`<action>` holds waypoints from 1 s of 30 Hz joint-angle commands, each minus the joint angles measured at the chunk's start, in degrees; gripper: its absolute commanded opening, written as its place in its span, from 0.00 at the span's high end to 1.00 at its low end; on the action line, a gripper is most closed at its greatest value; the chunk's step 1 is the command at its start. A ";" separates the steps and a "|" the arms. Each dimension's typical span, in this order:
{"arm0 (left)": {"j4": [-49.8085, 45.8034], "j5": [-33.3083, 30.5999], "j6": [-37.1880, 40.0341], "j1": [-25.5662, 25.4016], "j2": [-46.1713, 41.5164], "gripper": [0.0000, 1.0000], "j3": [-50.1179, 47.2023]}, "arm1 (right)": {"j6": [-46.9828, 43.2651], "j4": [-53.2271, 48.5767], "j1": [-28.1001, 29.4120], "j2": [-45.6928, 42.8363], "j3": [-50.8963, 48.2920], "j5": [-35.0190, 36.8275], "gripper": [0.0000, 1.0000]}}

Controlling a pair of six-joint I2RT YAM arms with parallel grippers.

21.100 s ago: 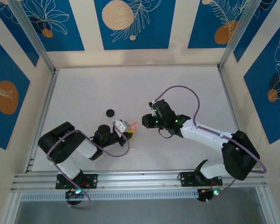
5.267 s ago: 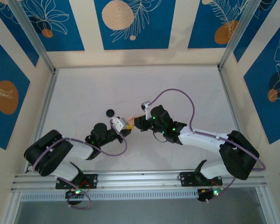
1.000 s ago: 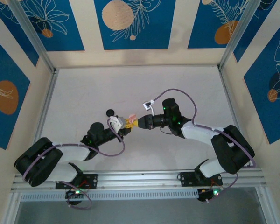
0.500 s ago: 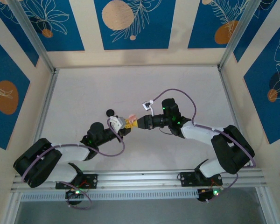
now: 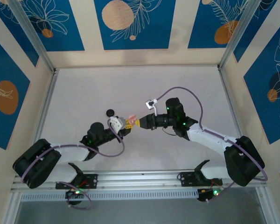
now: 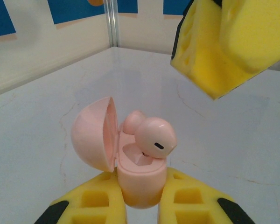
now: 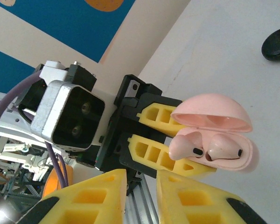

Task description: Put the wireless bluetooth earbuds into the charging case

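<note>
The pale pink charging case stands upright with its lid swung open to the left, and my left gripper is shut on its base. Two pale pink earbuds sit in it. The nearer earbud stands high out of its well, the other earbud sits behind it. From above, the case is at mid-table between both grippers. My right gripper is slightly open, holds nothing, and hangs just right of the case. Its yellow finger looms over the case in the left wrist view.
A black round case lies shut on the table just left and behind the left gripper, also at the top right of the right wrist view as the black case. Bare white table lies all around.
The right gripper has opened a little and drawn back to the right, off the case, leaving the nearer earbud resting in it. The left gripper has risen.
</note>
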 commanded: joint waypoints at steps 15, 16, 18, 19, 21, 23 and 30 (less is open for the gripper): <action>0.34 1.47 0.97 -0.58 -0.90 0.91 1.30 | -1.50 -0.14 2.13 4.63 4.79 -0.01 0.82; 0.20 1.54 0.92 -0.61 -0.93 0.91 1.38 | -1.50 -0.04 2.17 4.82 4.80 0.02 0.82; 0.15 1.60 1.00 -0.58 -0.96 0.91 1.40 | -1.55 -0.03 2.15 5.11 4.79 0.12 0.82; 0.08 1.58 1.02 -0.64 -1.04 0.91 1.39 | -1.60 -0.07 2.13 5.30 4.79 0.25 0.82; -0.02 1.48 1.02 -0.62 -1.04 0.91 1.46 | -1.45 0.31 2.18 5.63 4.86 0.23 0.81; -0.14 1.58 1.02 -0.59 -1.19 0.91 1.47 | -1.37 0.78 2.18 5.81 4.79 0.25 0.81; -0.44 1.77 1.02 -0.68 -1.31 0.91 1.43 | -1.20 1.80 2.22 7.06 5.29 0.33 0.81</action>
